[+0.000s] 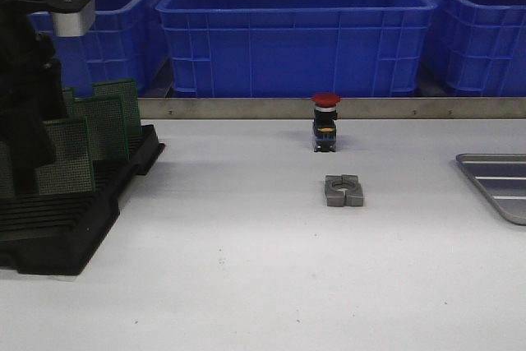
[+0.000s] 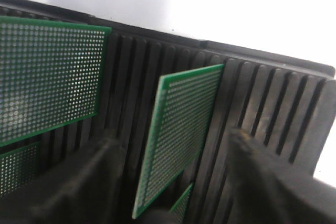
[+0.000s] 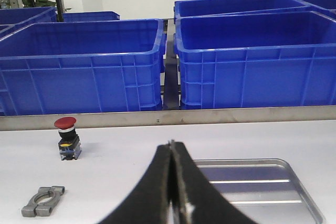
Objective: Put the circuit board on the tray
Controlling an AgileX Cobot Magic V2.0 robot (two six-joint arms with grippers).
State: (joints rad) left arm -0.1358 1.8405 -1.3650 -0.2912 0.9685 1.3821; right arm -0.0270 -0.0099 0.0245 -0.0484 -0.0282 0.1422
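Several green perforated circuit boards [image 1: 105, 125] stand upright in a black slotted rack [image 1: 78, 223] at the table's left. My left gripper [image 1: 29, 166] hangs over that rack. In the left wrist view it [image 2: 176, 182] is open, its dark fingers [image 2: 89, 177] on either side of one circuit board [image 2: 181, 135] without touching it. The silver-grey tray [image 1: 497, 182] lies at the right edge, partly out of the front view. In the right wrist view my right gripper [image 3: 171, 150] is shut on nothing, just in front of the tray [image 3: 262, 182].
A red-capped push button [image 1: 325, 121] and a grey metal clamp [image 1: 343, 190] sit mid-table, and both show in the right wrist view as the button [image 3: 67, 137] and the clamp [image 3: 43, 201]. A metal rail [image 1: 370, 108] and blue bins [image 1: 296, 30] close off the back.
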